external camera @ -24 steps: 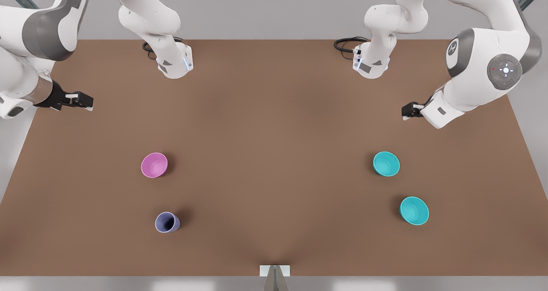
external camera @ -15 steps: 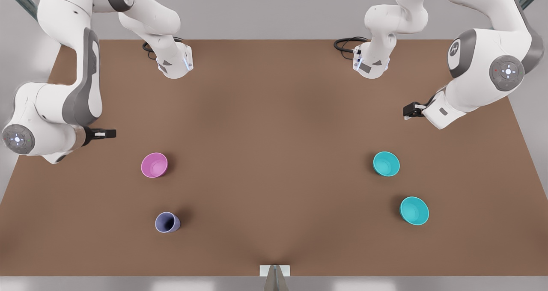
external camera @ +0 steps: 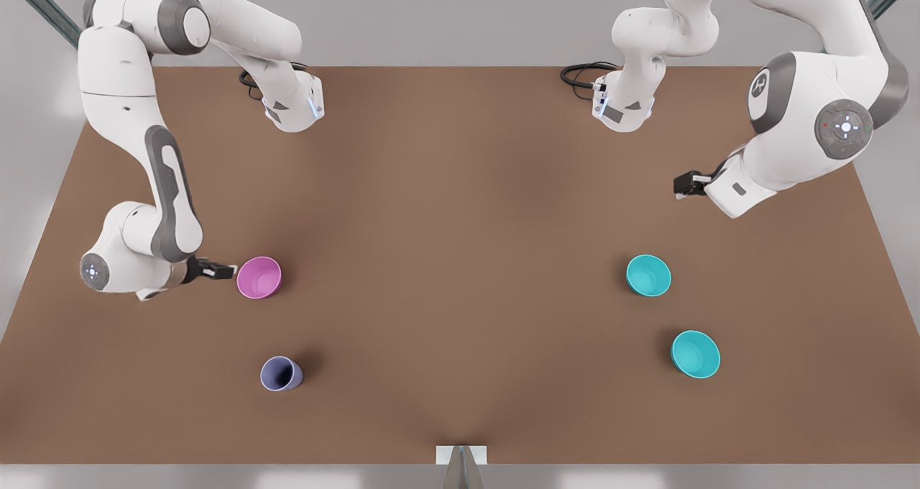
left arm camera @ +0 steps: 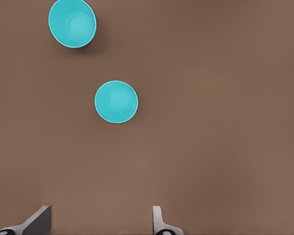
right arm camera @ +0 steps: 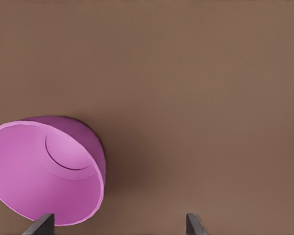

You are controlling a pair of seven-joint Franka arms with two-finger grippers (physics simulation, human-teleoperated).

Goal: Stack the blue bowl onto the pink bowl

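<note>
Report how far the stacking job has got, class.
Done: nothing is stacked. The blue bowl sits on the table, far from the pink bowl. In hand: the open right gripper is beside the pink bowl; the open left gripper waits. Left: grasping, carrying, stacking.

Blue bowl [external camera: 648, 275], small, round, teal-cyan, set upright and open-side up towards the tabletop's [external camera: 460, 208] right edge in the front view, pink bowl [external camera: 259, 277], magenta, upright, towards the left edge, both empty
</note>
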